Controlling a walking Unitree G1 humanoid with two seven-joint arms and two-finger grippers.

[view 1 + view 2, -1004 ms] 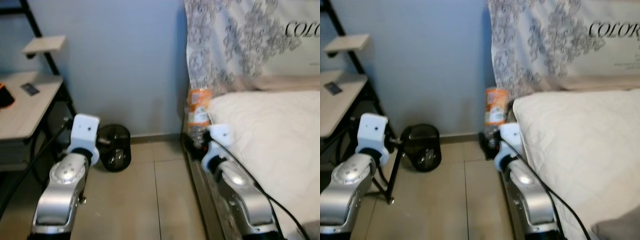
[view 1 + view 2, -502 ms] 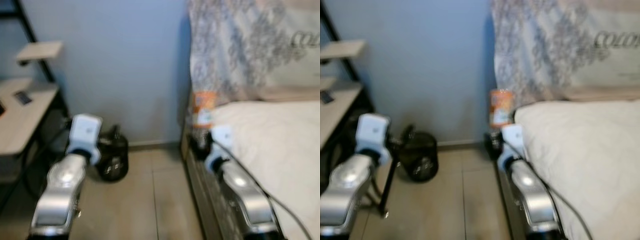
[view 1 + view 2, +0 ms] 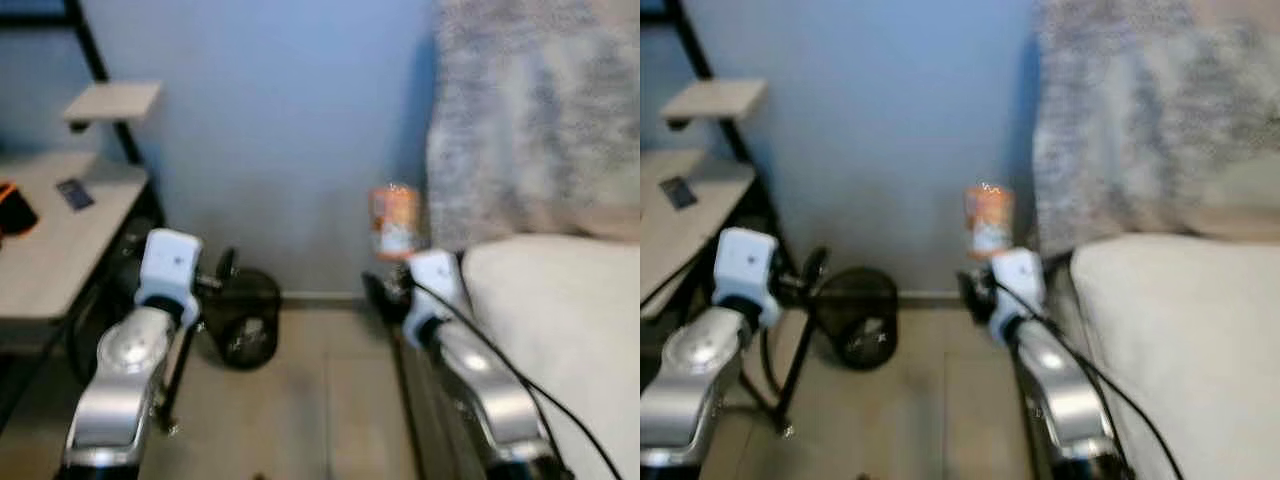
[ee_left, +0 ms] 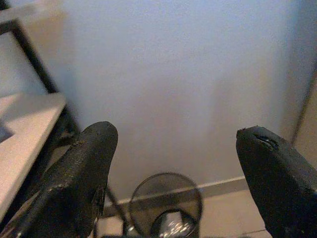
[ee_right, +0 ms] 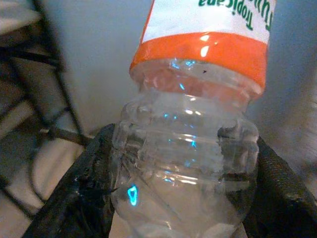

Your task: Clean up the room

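A blue wall backs the floor point(image 3: 330, 400) beside the bed point(image 3: 560, 300). The right end effector point(image 5: 183, 163) grips an empty bottle point(image 5: 198, 124); the left end effector point(image 4: 173, 168) gapes wide. Next, carry the bottle over the bin point(image 3: 245, 320) and drop it.

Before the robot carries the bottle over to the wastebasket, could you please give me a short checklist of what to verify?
1. Right gripper shut on the clear bottle: ok, a finger presses each side.
2. Bottle clear of the bed: ok, it is held up beside the bed's edge.
3. Black wastebasket upright with its mouth open: ok.
4. Left gripper open and holding nothing: ok.
5. Tiled floor between bottle and wastebasket free of obstacles: ok.
6. Bottle capped or holding liquid: cannot tell.
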